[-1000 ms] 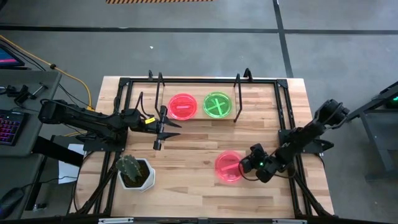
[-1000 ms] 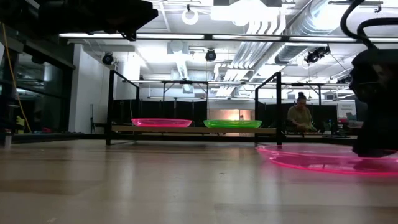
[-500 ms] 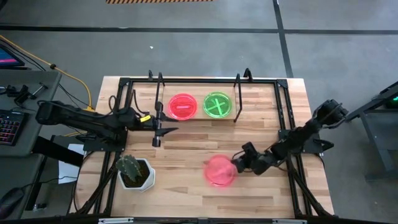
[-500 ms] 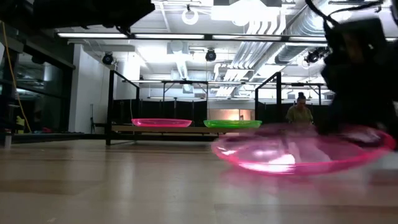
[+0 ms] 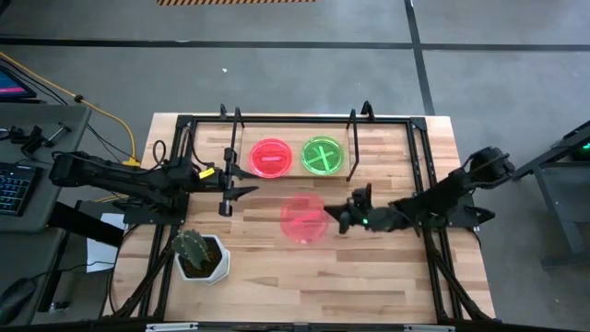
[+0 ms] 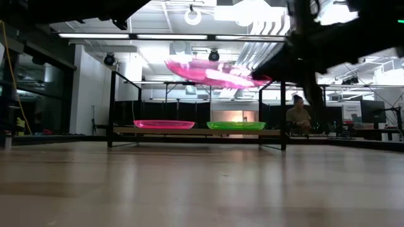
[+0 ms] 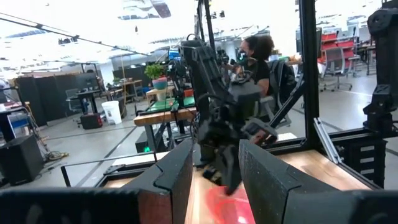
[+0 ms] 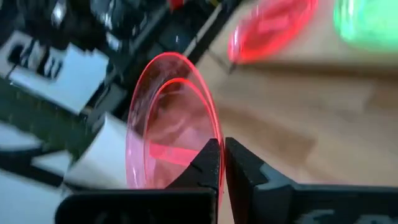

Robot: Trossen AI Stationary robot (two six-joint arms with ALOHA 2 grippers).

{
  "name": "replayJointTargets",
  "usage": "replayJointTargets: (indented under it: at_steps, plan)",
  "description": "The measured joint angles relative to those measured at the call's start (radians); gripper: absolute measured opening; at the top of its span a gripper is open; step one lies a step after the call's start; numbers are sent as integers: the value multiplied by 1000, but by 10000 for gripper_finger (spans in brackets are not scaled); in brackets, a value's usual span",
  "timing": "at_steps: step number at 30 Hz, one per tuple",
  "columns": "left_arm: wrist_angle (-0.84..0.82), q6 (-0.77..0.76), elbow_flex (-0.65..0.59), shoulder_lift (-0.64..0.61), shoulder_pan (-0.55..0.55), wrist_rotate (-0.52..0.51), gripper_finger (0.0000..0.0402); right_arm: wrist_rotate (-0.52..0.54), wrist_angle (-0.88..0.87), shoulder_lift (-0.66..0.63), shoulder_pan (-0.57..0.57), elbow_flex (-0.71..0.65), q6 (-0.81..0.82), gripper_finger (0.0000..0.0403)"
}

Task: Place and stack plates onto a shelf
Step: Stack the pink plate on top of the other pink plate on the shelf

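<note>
My right gripper [image 5: 339,219] is shut on a pink plate [image 5: 303,219], which hangs in the air over the middle of the table, in front of the shelf [image 5: 293,138]. In the low view the held plate [image 6: 211,72] shows above the shelf board [image 6: 196,132]. A second pink plate [image 5: 270,158] and a green plate [image 5: 323,155] lie flat side by side on the shelf. My left gripper [image 5: 226,196] hovers open left of the held plate, with nothing between its fingers [image 7: 174,177]. My right gripper pinches the pink plate's rim [image 8: 208,140] between its two fingers, on the side toward the table's right. The fingers reach in about level from the right. The plate is lifted clear of the table and tilted, its free side higher.
A white pot with a cactus [image 5: 198,255] stands near the front left. The shelf's black upright rods [image 5: 352,148] rise at its corners. The big black frame [image 5: 419,175] runs around the tabletop. A person [image 6: 303,113] sits in the room beyond.
My right gripper has lifted the pink plate off the table at the front right and carried it up, toward the table's left and far edge, nearer the shelf. The plate has gone from lying flat to tilted. My left gripper has drawn back slightly leftward.
</note>
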Motion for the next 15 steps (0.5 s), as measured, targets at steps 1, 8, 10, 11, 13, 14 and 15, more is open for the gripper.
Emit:
replayJointTargets:
  at_steps: [1, 8, 10, 11, 13, 14, 15]
  plan:
    - [1, 0, 0, -3, 0, 0, 119, 3, 5, 0, -24, 15, -25, 0]
    - [0, 0, 0, -8, -1, 0, 119, -34, -48, 0, -217, 192, -250, 0]
    - [4, 0, 0, -8, -1, 0, 119, -59, -135, 0, -283, 259, -304, 0]
    - [7, 0, 0, -10, -2, 0, 119, -74, -188, 0, -319, 291, -323, 0]
    - [14, 2, 0, -18, -11, 0, 119, -111, -293, 2, -386, 354, -354, 0]
    - [18, 11, 0, -22, -18, 0, 119, -123, -336, 6, -417, 382, -365, 0]
    - [17, 24, 0, -28, -27, 1, 119, -135, -373, 10, -446, 407, -378, 0]
